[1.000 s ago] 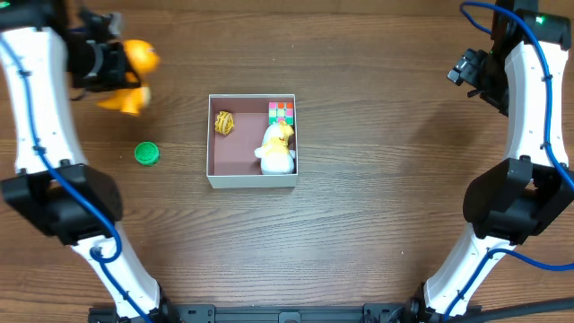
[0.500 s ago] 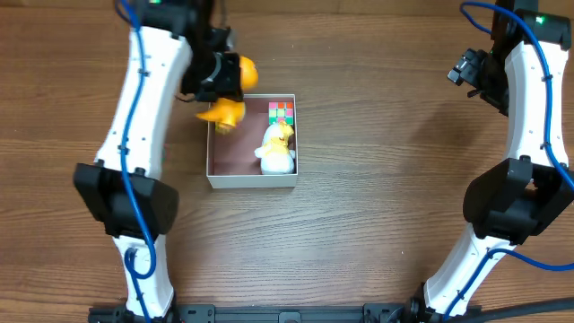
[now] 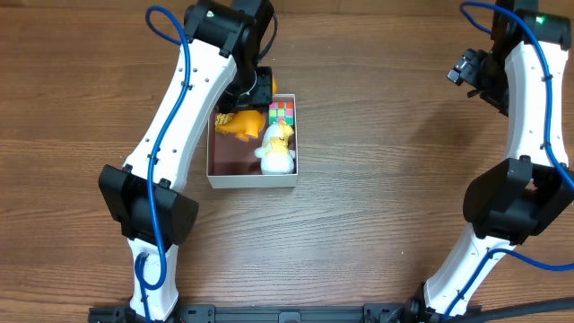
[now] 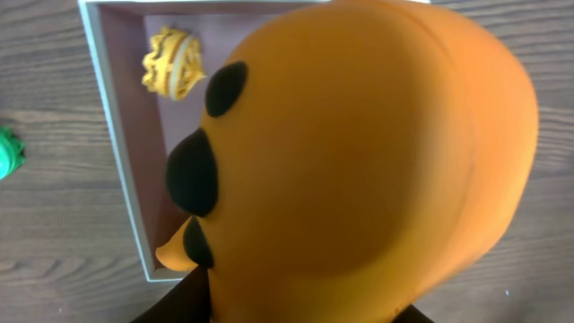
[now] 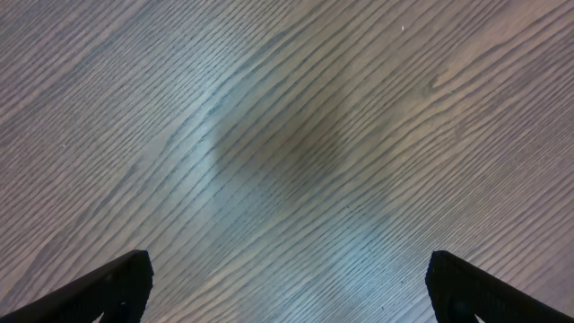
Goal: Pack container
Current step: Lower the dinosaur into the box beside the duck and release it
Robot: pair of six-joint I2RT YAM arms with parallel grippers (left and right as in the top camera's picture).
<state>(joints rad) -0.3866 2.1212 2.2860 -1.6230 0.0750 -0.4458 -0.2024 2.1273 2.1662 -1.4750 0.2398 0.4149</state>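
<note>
Wooden table (image 3: 377, 179) carries the container (image 3: 253, 180). Left gripper (image 3: 257, 88) grips an orange toy (image 4: 359, 161) over it; right gripper (image 5: 287, 274) stands open.

Robotics laboratory bench, viewed from overhead. A wood-grain table (image 3: 386, 179) fills the frame. My left arm (image 3: 179, 108) and my right arm (image 3: 529, 108), both white-shelled with black joints, rise from a black rail (image 3: 287, 315) along the bottom edge. Exposed blue cables (image 3: 182, 67) run along each arm, and a green status lamp (image 3: 539, 19) glows at upper right. At centre sit a white container (image 3: 251, 182) and small toys, among them an orange toy (image 3: 244, 124).
</note>
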